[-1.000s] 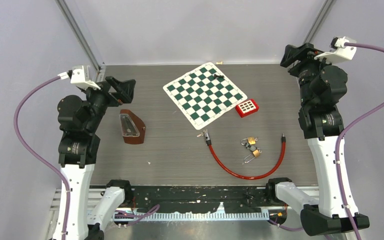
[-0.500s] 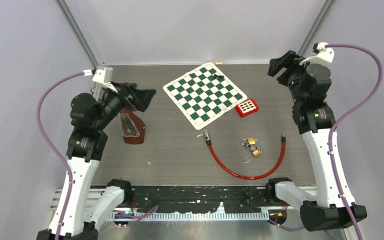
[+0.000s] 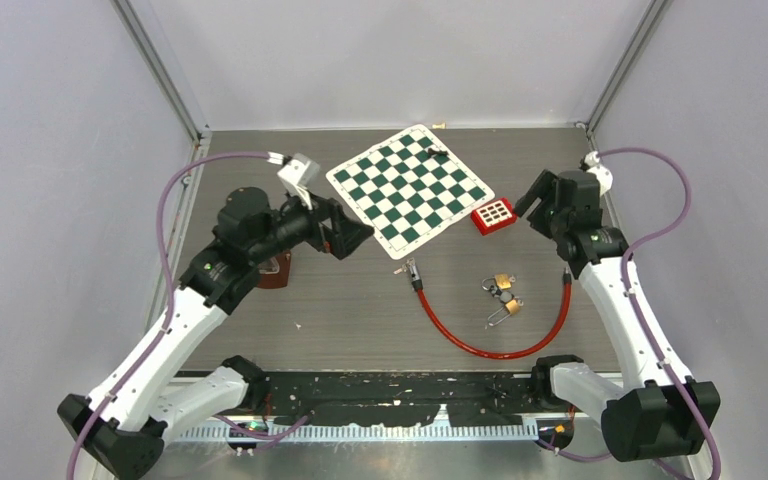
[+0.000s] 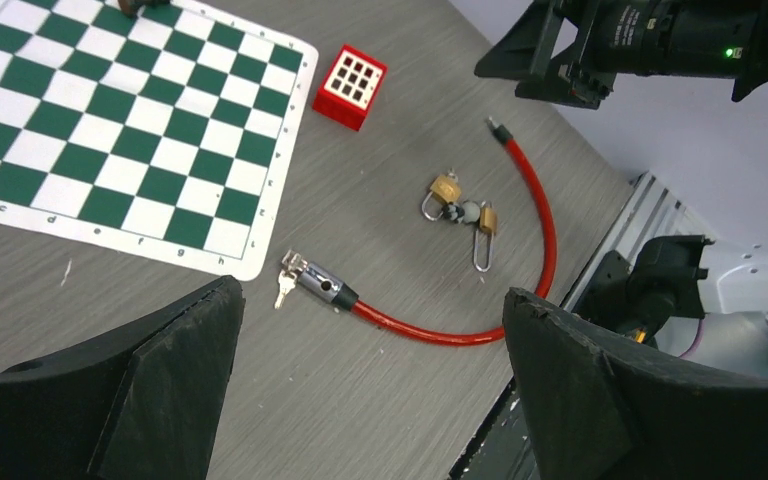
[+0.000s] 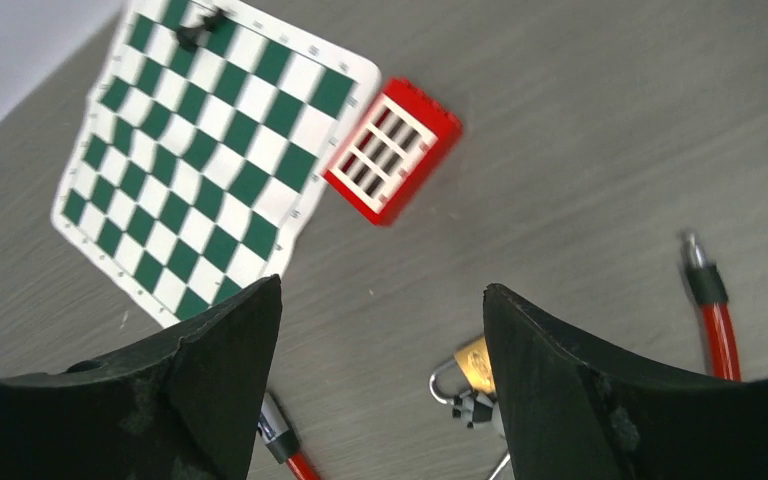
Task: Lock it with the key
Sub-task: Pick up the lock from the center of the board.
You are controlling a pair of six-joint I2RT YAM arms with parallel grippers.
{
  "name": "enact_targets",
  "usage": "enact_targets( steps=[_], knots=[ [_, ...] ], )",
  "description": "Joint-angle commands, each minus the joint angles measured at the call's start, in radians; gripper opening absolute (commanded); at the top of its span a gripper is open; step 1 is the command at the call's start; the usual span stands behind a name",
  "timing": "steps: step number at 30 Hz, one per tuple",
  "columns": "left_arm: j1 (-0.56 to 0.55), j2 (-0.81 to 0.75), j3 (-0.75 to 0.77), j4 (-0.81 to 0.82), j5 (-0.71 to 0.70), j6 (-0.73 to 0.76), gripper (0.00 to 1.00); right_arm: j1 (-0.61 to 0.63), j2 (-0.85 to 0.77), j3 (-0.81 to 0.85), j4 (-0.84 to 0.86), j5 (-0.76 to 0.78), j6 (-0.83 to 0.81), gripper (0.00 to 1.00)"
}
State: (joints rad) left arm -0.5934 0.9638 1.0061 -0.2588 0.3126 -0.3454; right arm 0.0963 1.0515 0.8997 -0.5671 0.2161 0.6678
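**Grey wood-grain table: both grippers wide open, nothing held, lock and key untouched**

Plain pale walls close in the grey wood-grain table (image 3: 360, 320) on three sides.

1. Left gripper (image 3: 345, 232): jaws spread wide and empty. In the overhead view it sits left of centre, raised off the surface, just beside the lower left edge of the green-and-white chequered mat (image 3: 410, 185). Its own camera shows the lock head, the key and part of the red cable between the two black fingers (image 4: 170, 380).

2. Right gripper (image 3: 537, 203): jaws likewise well apart and empty. It is right of centre in the overhead view, near the small red block with a white grid face (image 3: 494, 215), and clear of the table.

3. Red plastic-coated cable lock (image 3: 480, 345): lies in a U-shaped curve, low and right of centre in the overhead view. Its metal lock head (image 4: 312, 282) is at the left end, near the mat's lower corner. The free pin end (image 3: 565, 273) is at the right, below the right gripper.

4. Small silver key (image 4: 282, 290): at the lock head. Whether it is seated in the cylinder cannot be told.

5. Two small brass padlocks (image 3: 501, 284) lie inside the cable's curve, joined by a small dark cluster too small to identify.

6. A small dark piece (image 3: 437, 152) lies on the mat near its upper corner.

7. A brown wedge-shaped object (image 3: 275, 272) sits at the left, partly hidden under the left arm.
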Motion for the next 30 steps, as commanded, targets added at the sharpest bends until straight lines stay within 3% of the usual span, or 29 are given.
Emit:
enact_targets(
  steps=[1,8,11,19,30],
  knots=[
    [-0.046,0.017,-0.008,0.045,-0.074,0.04,0.97,0.01,-0.045,-0.1,-0.083,0.076,0.213,0.73],
    [-0.063,-0.002,-0.045,0.037,-0.096,0.055,0.96,0.018,-0.057,-0.265,-0.179,0.026,0.431,0.58],
    [-0.062,-0.015,-0.06,0.031,-0.11,0.063,0.96,0.019,-0.083,-0.316,-0.154,0.007,0.455,0.45],
    [-0.063,-0.04,-0.093,0.02,-0.127,0.067,0.96,0.026,-0.052,-0.366,-0.136,-0.031,0.495,0.59],
    [-0.063,-0.057,-0.128,0.011,-0.179,0.084,0.96,0.062,0.045,-0.381,-0.092,-0.043,0.505,0.57]
  ],
)
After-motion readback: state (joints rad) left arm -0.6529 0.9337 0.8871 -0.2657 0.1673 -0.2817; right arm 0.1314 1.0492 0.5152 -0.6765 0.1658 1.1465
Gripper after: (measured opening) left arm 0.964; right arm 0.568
